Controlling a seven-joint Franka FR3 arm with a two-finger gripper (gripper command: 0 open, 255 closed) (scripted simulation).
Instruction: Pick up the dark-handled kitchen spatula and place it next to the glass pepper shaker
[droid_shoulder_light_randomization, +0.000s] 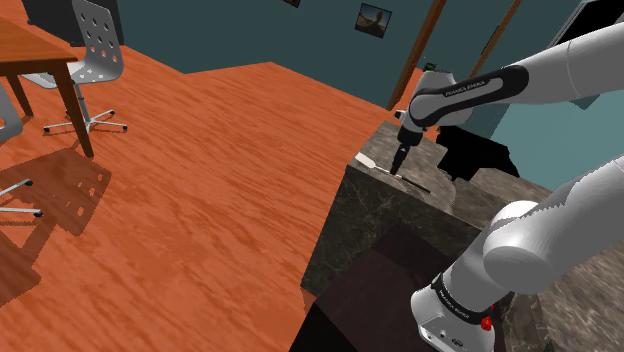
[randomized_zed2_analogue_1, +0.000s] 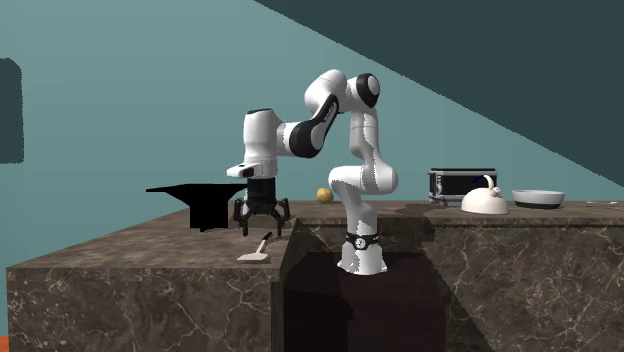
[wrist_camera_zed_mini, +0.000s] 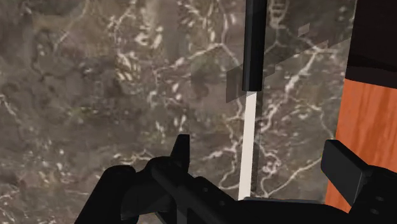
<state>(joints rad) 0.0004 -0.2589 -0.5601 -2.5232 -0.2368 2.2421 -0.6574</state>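
Fingers wide apart, the all-black gripper (wrist_camera_zed_mini: 261, 167) hangs over a black-handled, pale-bladed spatula (wrist_camera_zed_mini: 253, 51), right of frame centre; the white arm (droid_shoulder_light_randomization: 470, 90) is lettered "Franka Emika".

Lighting: uneven, moderately bright, source not evident. Floor (droid_shoulder_light_randomization: 220, 170): dark chair-back shadow (droid_shoulder_light_randomization: 72, 190), holes showing through, at the shoulder view's left. Worktop (randomized_zed2_analogue_1: 130, 250): matte, pale veins evenly lit. Stand (randomized_zed2_analogue_1: 360, 310): front in deep shade. Wall (randomized_zed2_analogue_1: 120, 90): flat teal, darker diagonal band at the second exterior view's upper right. Spatula (wrist_camera_zed_mini: 253, 44): faint stair-stepped shadow beside the handle.
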